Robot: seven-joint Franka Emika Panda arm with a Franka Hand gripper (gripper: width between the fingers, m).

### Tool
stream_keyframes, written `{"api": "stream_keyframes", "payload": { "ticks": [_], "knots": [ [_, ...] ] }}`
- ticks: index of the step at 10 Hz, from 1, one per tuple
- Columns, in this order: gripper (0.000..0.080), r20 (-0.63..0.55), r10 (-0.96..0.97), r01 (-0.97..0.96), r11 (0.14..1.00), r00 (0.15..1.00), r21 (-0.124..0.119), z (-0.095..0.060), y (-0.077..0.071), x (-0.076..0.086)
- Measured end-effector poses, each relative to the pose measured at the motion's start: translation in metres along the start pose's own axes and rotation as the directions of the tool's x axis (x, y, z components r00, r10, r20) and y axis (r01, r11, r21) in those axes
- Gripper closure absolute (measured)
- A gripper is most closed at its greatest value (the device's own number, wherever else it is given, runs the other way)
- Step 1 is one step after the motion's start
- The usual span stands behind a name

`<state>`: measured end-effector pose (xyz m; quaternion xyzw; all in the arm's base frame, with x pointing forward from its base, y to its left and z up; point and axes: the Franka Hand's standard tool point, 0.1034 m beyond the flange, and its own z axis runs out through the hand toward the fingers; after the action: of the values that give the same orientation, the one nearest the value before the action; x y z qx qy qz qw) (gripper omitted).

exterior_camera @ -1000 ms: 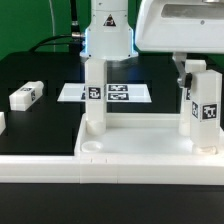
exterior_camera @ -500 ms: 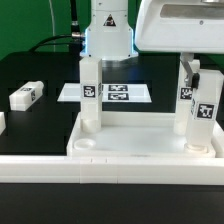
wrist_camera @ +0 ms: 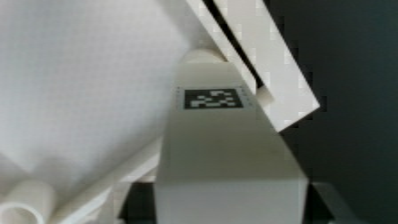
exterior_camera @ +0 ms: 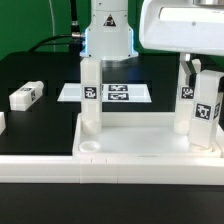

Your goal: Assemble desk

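The end effector [exterior_camera: 198, 70] is closed on a leg [exterior_camera: 207, 112] near its top. We judge this leg light, stiff and slippery; clamp its flat sides squarely.

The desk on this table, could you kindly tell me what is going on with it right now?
The robot is fitting legs to the desk top, which lies on the black table. An upright leg stands in a corner socket at the exterior view's left. Two more stand at the exterior view's right: the rear leg, and the nearer leg, whose top the claw appears to clamp. A loose leg lies on the table, not yet fitted.
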<state>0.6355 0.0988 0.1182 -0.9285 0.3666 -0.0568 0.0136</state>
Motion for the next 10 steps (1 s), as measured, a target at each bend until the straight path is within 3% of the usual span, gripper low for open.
{"api": "stream_keyframes", "payload": {
  "ticks": [6,9,10],
  "knots": [
    [0.0505,0.005,0.435,-0.435,0.900,0.901,0.007,0.0007,-0.0001,0.0006],
    [0.0505,0.006,0.496,-0.496,0.868,0.868,0.007,0.0008,-0.0005,-0.0001],
    [0.0323,0.005,0.467,-0.467,0.884,0.884,0.007,0.0008,-0.0006,-0.0002]
  ]
}}
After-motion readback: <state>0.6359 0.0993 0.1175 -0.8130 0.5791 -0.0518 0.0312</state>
